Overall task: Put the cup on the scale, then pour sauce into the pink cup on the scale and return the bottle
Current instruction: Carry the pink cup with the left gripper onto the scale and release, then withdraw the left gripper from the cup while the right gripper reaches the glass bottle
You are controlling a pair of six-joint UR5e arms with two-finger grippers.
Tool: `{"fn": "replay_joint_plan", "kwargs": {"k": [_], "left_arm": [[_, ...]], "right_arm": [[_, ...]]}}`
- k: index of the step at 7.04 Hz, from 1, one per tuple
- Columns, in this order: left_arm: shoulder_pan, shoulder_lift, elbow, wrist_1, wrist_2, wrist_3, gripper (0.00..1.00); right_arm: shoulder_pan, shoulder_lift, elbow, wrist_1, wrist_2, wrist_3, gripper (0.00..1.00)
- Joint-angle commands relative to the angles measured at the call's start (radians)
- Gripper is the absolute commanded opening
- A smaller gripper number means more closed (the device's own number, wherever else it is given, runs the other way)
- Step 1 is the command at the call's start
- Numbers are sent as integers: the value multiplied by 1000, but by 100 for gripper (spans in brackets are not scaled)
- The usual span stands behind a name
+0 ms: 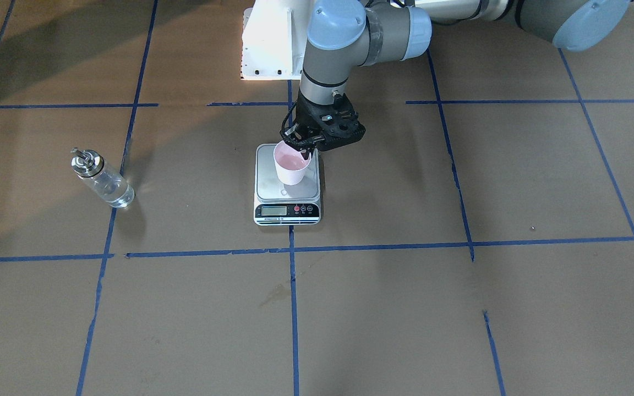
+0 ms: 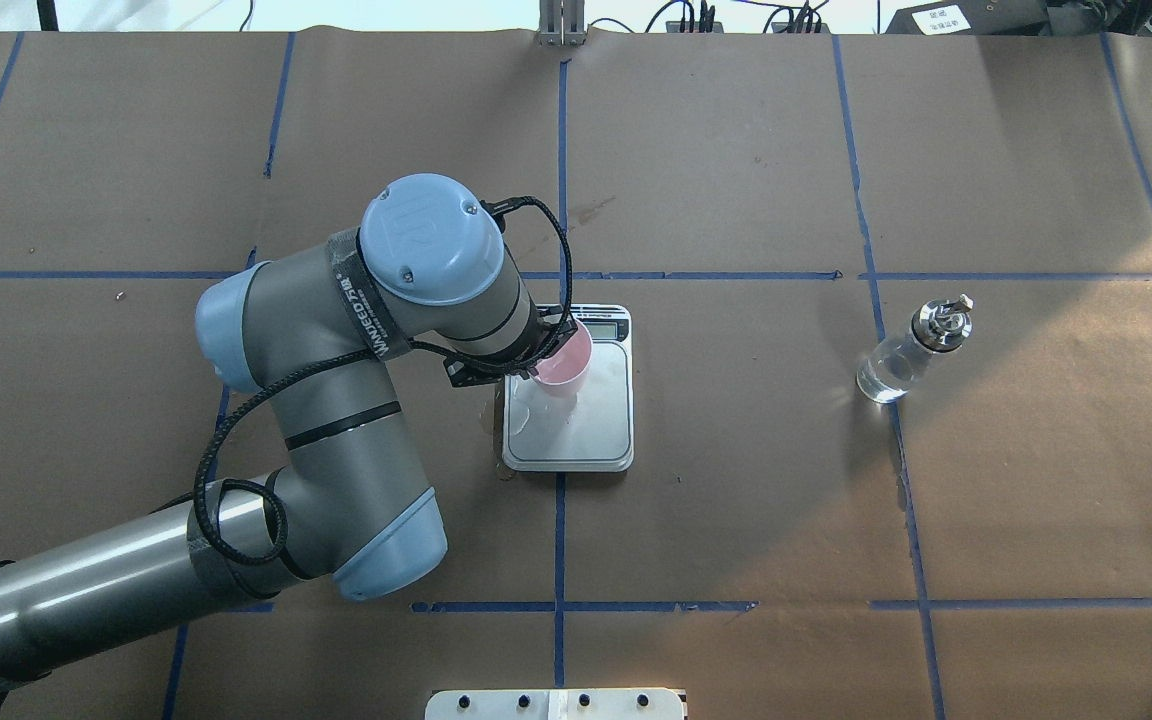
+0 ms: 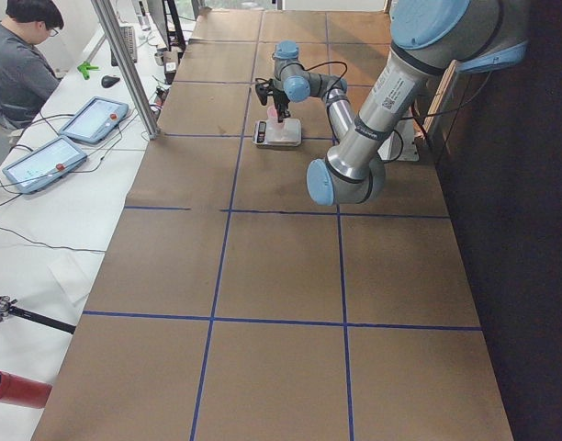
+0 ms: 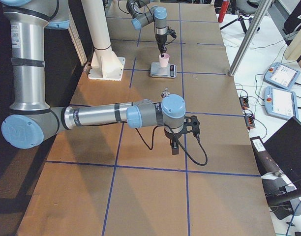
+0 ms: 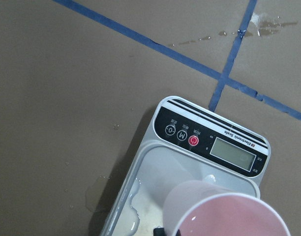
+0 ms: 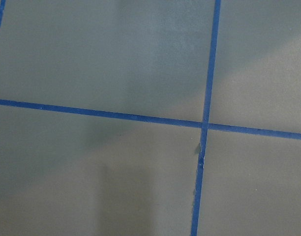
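Observation:
The pale pink cup [image 1: 290, 166] is over the scale's steel platform [image 1: 287, 191], leaning a little. I cannot tell whether its base rests on the platform. My left gripper [image 1: 301, 145] comes down from above and is shut on the cup's rim at the robot side. In the left wrist view the cup [image 5: 224, 214] fills the bottom edge above the scale [image 5: 190, 123]. The glass bottle [image 1: 103, 180] of clear sauce stands apart on the paper, also in the overhead view [image 2: 911, 352]. My right gripper [image 4: 174, 146] hangs over bare paper; I cannot tell whether it is open or shut.
Clear liquid lies in small puddles on the platform [image 5: 133, 209], and damp spots mark the paper beside it [image 5: 94, 194]. The white robot base [image 1: 270, 44] stands behind the scale. An operator [image 3: 19, 64] and tablets [image 3: 93, 118] are at the far table edge.

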Motion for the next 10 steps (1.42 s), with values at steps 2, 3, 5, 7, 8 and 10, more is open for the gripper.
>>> {"fn": "replay_joint_plan", "kwargs": {"k": [2, 3, 5, 7, 8, 10], "left_arm": [[6, -1, 26, -5, 2, 4, 40], [4, -1, 15, -1, 2, 10, 99], [-2, 8, -101, 20, -4, 19, 100], [-81, 8, -188, 136, -88, 149, 100], [-185, 13, -216, 168, -153, 215, 100], [-317, 57, -260, 209, -228, 367, 100]], "right_arm": [[0, 1, 5, -3, 2, 0, 100], [0, 1, 5, -5, 12, 0, 100], [-6, 1, 56, -11, 55, 56, 100], [-160, -12, 270, -11, 38, 392, 100], [-257, -10, 373, -9, 0, 549, 100], [-485, -12, 553, -3, -178, 905, 100]]}}
